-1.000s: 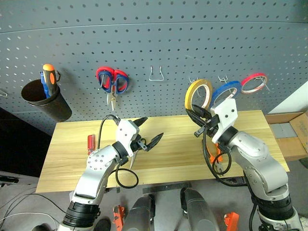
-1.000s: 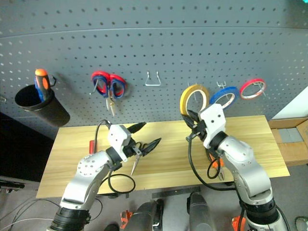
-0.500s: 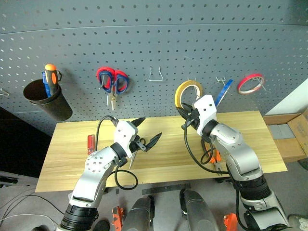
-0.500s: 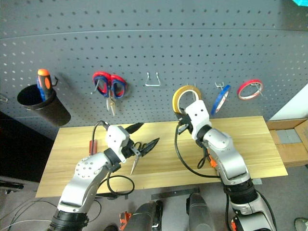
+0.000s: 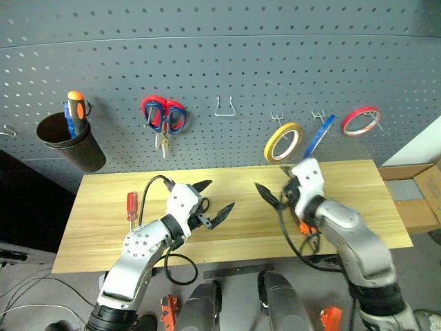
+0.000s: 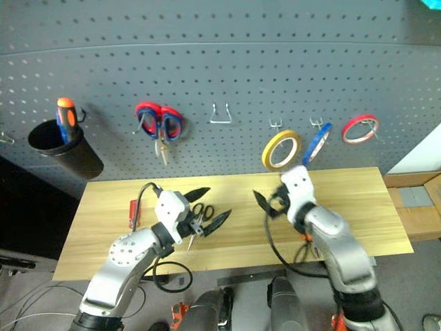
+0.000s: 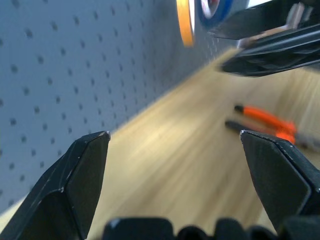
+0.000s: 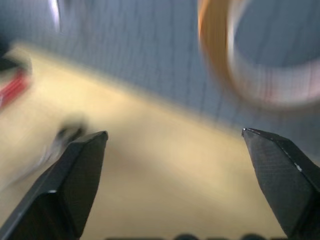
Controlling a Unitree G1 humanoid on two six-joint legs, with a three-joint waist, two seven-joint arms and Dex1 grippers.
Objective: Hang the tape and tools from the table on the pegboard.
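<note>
The yellow tape (image 5: 283,142) is hanging on a hook of the pegboard (image 5: 220,62), just above and behind the right gripper (image 5: 274,194), with a blue tape roll (image 5: 319,136) and a red tape roll (image 5: 362,120) hanging further out to that gripper's right. Up and to the left of the left gripper (image 5: 214,200), red-and-blue scissors (image 5: 162,118) are hanging, and beyond them a black cup (image 5: 71,141) is holding an orange-and-blue screwdriver (image 5: 75,112). An empty wire hook (image 5: 224,106) is sitting between the scissors and the tapes.

Both grippers are hovering over the table (image 5: 234,207) with fingers spread wide, gripping nothing. The small black-handled scissors (image 6: 198,214) are lying just under the left gripper, partly hidden by it. The red-handled screwdriver (image 5: 129,205) is lying on the wood off to that gripper's left. The orange-handled pliers (image 7: 267,122) are lying beneath the right arm, near the table's front edge.

A cardboard box (image 5: 412,193) is sitting beyond the table's right end.
</note>
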